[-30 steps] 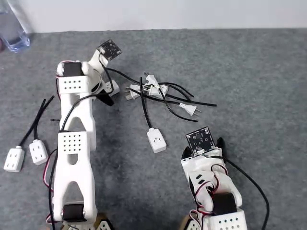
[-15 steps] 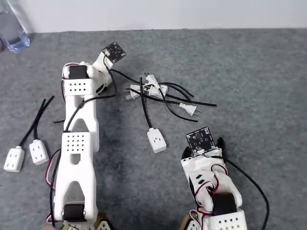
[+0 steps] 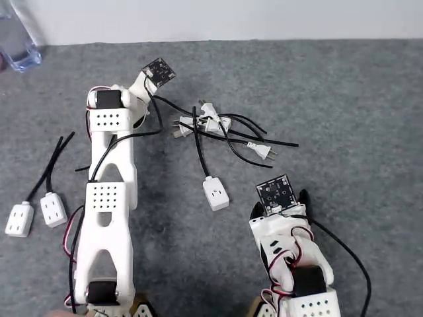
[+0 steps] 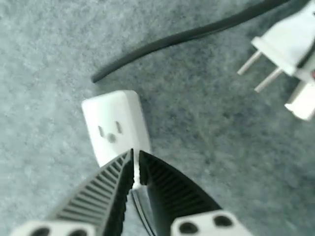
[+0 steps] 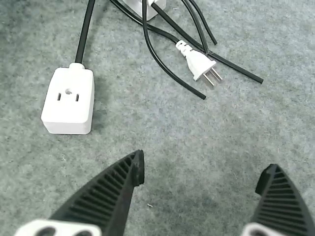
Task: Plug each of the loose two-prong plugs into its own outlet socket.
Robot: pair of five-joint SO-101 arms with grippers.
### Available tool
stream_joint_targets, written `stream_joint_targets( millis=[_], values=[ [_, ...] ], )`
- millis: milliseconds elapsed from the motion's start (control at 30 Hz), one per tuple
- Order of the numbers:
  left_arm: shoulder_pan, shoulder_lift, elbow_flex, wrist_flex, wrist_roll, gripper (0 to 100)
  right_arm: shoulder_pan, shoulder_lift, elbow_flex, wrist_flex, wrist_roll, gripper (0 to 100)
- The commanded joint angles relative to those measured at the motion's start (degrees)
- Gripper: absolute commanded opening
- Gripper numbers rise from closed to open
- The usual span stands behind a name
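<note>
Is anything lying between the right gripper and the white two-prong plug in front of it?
Yes. A loose black cable lies on the carpet between the right gripper and the white plug, its cut end just before the plug. Nothing else shows there.

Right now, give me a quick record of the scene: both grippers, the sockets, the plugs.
left gripper: shut, tips at the edge of a socket; a real grip can't be told
right gripper: open, holding nothing
middle socket: face up, empty
side sockets: two, left of the left arm, empty
plugs: tangled pile, none plugged in
lone plug: loose, right of the pile
</note>
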Motion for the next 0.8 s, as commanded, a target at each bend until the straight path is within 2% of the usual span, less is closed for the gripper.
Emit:
stream_joint_targets(
  millis=[0, 233, 333, 467, 533, 767],
  values=[
    [0.7, -5.1, -2.68, -3.16, 3.52, 2, -0.13, 0.31, 0.88, -1.01, 0.53, 35.1],
    [-2.2, -2.9, -2.42, -16.35, 6.51, 3, -0.13, 0.31, 0.88, -1.01, 0.53, 35.1],
    [-2.81, -0.26, -2.51, -19.16, 6.77, 12, -0.13, 0.31, 0.88, -1.01, 0.53, 35.1],
    [-3.52, 2.2, -2.68, -19.43, 10.11, 33, -0.13, 0.31, 0.88, -0.92, 0.53, 35.1],
    [-3.69, 2.99, -2.68, -19.6, 11.16, 41, -0.13, 0.31, 0.88, -0.92, 0.53, 35.1],
    [-3.6, 3.6, -2.59, -15.3, 13.01, 42, -0.13, 0.31, 0.88, -0.92, 0.53, 35.1]
  ],
)
